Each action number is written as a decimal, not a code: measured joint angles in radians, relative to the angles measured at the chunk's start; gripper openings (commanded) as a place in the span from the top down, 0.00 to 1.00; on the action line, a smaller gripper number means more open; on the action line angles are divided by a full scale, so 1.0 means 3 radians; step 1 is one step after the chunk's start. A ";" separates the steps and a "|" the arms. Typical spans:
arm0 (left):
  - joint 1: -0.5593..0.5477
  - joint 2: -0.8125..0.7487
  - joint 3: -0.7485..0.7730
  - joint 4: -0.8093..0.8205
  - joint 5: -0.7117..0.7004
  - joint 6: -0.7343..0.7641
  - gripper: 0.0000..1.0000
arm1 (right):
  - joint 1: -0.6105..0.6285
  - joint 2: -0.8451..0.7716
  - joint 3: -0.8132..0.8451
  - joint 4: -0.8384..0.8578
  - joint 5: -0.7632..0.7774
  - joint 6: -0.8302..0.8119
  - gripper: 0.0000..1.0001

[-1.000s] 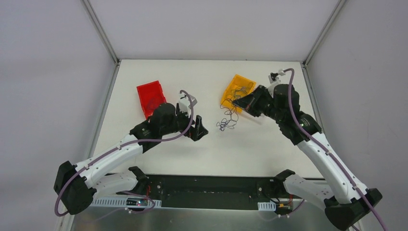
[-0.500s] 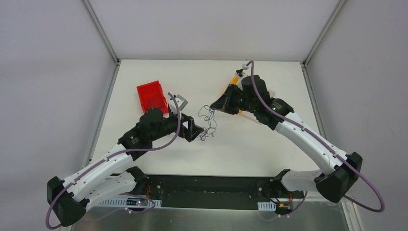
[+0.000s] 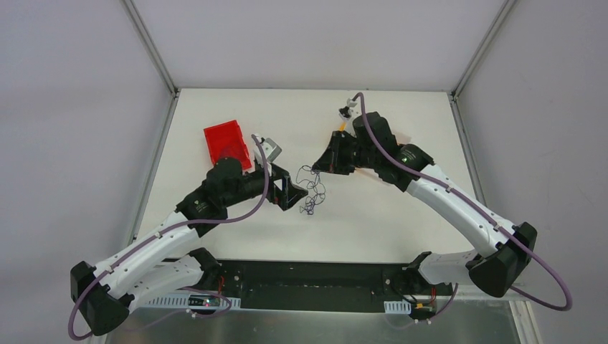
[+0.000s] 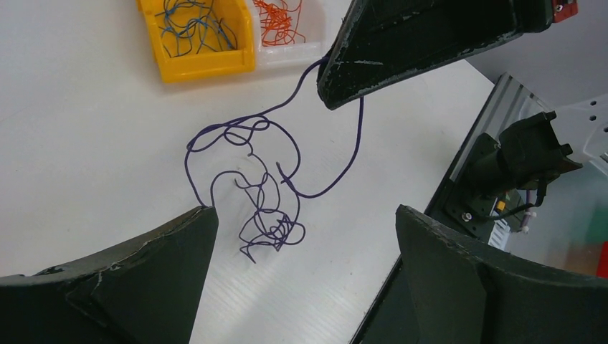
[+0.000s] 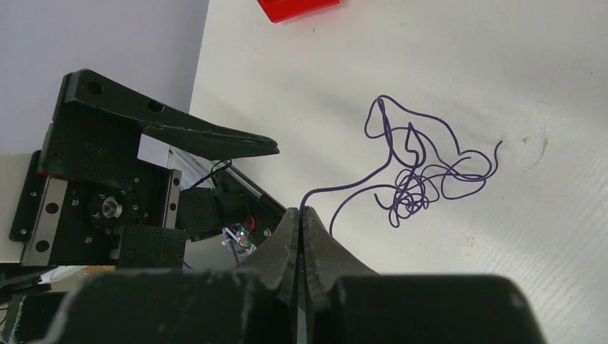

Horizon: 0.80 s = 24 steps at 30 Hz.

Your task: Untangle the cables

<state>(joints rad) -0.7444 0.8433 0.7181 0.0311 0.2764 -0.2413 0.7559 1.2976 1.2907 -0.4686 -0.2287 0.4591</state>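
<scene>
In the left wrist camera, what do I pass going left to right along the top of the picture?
Yellow bin of blue wires → clear tray of orange wires → right gripper, shut on the purple cable.

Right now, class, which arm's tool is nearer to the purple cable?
Right. The right tool is shut on one end of the purple cable. The left tool stands open close by the cable's knotted part, gripping nothing.

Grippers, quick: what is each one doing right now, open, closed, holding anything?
Left gripper: open, holding nothing.
Right gripper: closed, fingers pinching one end of the purple cable.
</scene>
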 measured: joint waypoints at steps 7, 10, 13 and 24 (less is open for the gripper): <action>0.0000 0.0144 0.0072 0.0061 0.0050 -0.0014 0.01 | 0.0008 0.0000 0.0023 -0.0056 -0.0061 -0.0187 1.00; 0.0000 0.0195 0.0108 0.0094 0.0130 -0.0014 0.01 | 0.0009 0.0000 0.0023 -0.0060 -0.0084 -0.0252 1.00; 0.0000 0.0295 0.0174 0.0151 0.0217 -0.0015 0.01 | 0.0013 0.0000 0.0023 -0.0061 -0.0144 -0.0300 1.00; 0.0000 0.0579 0.0261 0.0356 0.0280 0.0010 0.01 | 0.0025 -0.0009 0.0031 -0.0061 -0.0462 -0.0333 1.00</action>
<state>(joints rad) -0.7444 1.0168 0.7963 0.1379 0.3603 -0.2382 0.7635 1.2949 1.2999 -0.4870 -0.3672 0.3592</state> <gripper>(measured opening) 0.990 0.012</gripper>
